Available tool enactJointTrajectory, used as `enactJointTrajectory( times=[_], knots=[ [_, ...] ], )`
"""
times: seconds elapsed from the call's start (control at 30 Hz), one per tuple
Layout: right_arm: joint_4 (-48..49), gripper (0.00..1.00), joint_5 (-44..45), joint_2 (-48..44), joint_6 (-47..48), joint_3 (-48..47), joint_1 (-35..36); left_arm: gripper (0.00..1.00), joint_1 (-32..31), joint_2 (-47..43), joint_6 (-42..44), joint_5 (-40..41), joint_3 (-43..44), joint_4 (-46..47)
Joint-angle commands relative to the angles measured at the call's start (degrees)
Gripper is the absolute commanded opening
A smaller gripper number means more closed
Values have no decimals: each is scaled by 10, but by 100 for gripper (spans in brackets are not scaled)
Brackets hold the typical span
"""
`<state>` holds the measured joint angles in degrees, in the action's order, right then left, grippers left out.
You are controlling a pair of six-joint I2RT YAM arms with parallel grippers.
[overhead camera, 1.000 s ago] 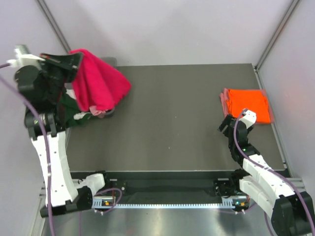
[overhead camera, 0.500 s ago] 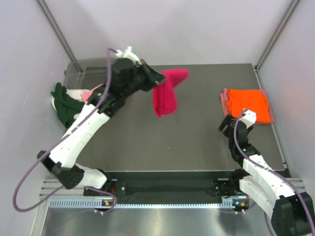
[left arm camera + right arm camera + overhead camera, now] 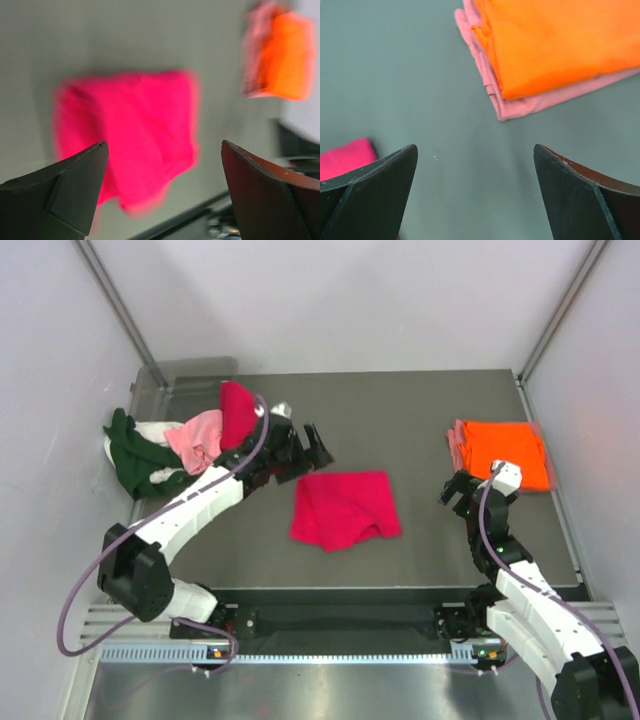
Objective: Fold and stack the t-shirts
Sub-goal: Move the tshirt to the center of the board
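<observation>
The crimson t-shirt (image 3: 345, 508) is lying rumpled at the centre of the table (image 3: 410, 410). It's looking soft, light and floppy, so a pinch at an outer corner or hem seems the best hold for spreading it. The left gripper (image 3: 310, 452) is hovering at the shirt's ten o'clock, jaws spread wide and empty, arm reaching in well above the table. The right gripper (image 3: 460, 490) is idling at three o'clock, also spread, with the folded orange t-shirt (image 3: 503, 452) at its one o'clock.

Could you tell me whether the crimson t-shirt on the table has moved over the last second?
Yes. The crimson t-shirt went from beside the clear bin rightwards, and now lies nearer the orange t-shirt.
</observation>
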<state>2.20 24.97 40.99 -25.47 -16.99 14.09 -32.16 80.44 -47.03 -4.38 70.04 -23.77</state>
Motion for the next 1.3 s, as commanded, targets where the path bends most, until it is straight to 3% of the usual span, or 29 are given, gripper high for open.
enactJointTrajectory(
  times=[0.0, 0.1, 0.2, 0.3, 0.43, 0.57, 0.77, 0.97, 1.03, 1.1, 1.27],
  knots=[
    [32, 100, -34, -15, 21, -3, -1, 99, -4, -13, 41, 31, -91, 81],
    [28, 100, -38, -16, 17, -5, -1, 99, -4, -34, 69, 44, -142, 110],
    [-39, 100, 27, -3, -55, -23, -2, 99, -4, -71, 96, 100, -182, 136],
    [-54, 99, -17, 15, -38, -51, -2, 99, -4, -125, 126, 151, -225, 151],
    [-70, 100, -106, 30, -10, -88, -1, 99, -4, -195, 170, 153, -308, 215],
    [-79, 90, -207, 68, 32, -118, 23, 99, -4, -232, 207, 146, -354, 257],
    [-124, 66, -223, 145, 41, -176, 144, 99, -5, -234, 187, 159, -372, 268],
    [-139, 60, -230, 214, 28, -224, 253, 94, -4, -196, 193, 91, -394, 312],
    [-141, 55, -234, 233, 32, -241, 267, 88, -5, -168, 196, 76, -382, 313],
    [-148, 55, -248, 246, 28, -255, 277, 82, -5, -153, 202, 58, -372, 310],
    [-188, 59, -263, 280, 18, -276, 297, 82, -14, -142, 212, 53, -373, 320]
  ],
)
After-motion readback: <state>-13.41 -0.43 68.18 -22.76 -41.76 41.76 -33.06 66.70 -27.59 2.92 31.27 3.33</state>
